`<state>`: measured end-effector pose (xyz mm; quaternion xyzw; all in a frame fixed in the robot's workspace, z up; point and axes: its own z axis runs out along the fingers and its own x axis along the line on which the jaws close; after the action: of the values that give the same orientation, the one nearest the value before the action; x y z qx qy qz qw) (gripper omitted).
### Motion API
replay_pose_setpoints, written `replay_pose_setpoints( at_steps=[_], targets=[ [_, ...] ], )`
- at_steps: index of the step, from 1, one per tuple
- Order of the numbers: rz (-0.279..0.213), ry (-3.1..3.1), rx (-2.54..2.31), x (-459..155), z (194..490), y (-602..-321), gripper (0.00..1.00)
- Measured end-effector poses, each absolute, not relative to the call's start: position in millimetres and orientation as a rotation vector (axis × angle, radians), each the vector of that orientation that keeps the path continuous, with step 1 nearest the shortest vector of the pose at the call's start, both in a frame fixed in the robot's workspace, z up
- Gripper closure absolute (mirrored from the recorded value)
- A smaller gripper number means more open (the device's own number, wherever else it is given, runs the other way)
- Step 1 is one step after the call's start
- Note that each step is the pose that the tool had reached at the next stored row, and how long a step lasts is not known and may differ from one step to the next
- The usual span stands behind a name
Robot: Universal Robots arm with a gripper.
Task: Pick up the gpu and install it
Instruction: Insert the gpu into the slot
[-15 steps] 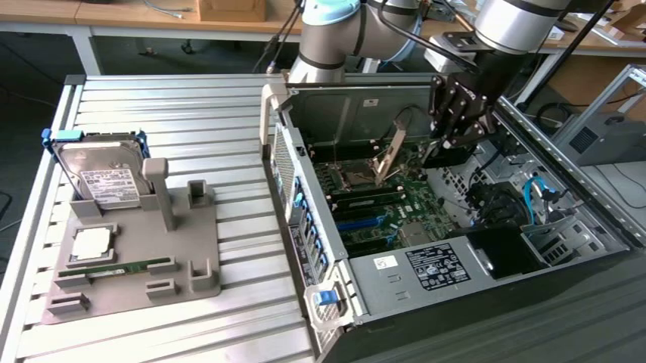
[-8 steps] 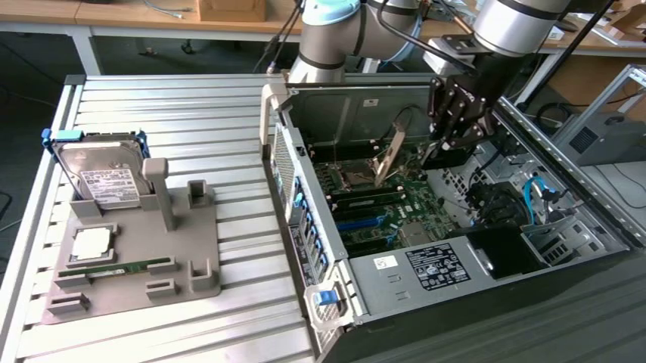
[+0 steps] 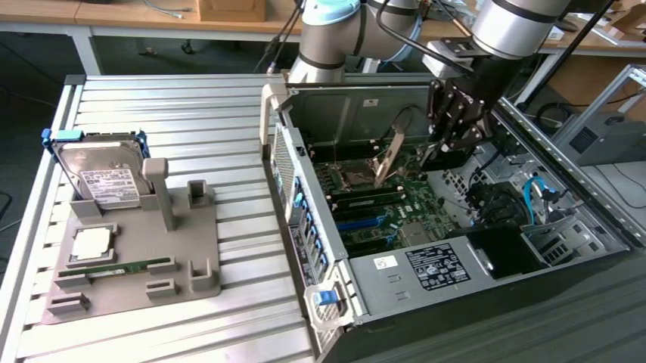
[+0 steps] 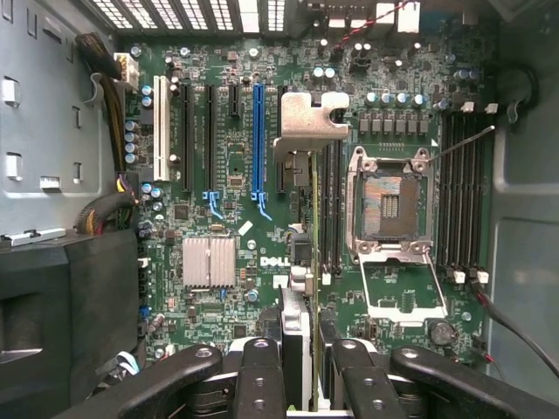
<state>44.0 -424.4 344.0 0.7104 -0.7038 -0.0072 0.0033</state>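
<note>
The gpu shows edge-on as a thin card running out from between my fingers, its silver metal bracket at the far end. My gripper is shut on the card's edge, one black finger on each side. The card hangs above the motherboard, between the blue expansion slot and the open CPU socket. In the exterior view the gripper reaches down into the open computer case.
A grey holder on the slatted table at the exterior view's left carries a silver hard drive, a CPU chip and a green RAM stick. Case walls, cable bundles and a heatsink surround the board.
</note>
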Motion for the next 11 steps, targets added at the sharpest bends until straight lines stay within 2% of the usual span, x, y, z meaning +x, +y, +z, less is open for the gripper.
replay_pose_setpoints(
  at_steps=[11],
  targets=[
    [-0.020, -2.205, 2.226, 44.0, 338.6, -424.9, 0.73]
  ],
)
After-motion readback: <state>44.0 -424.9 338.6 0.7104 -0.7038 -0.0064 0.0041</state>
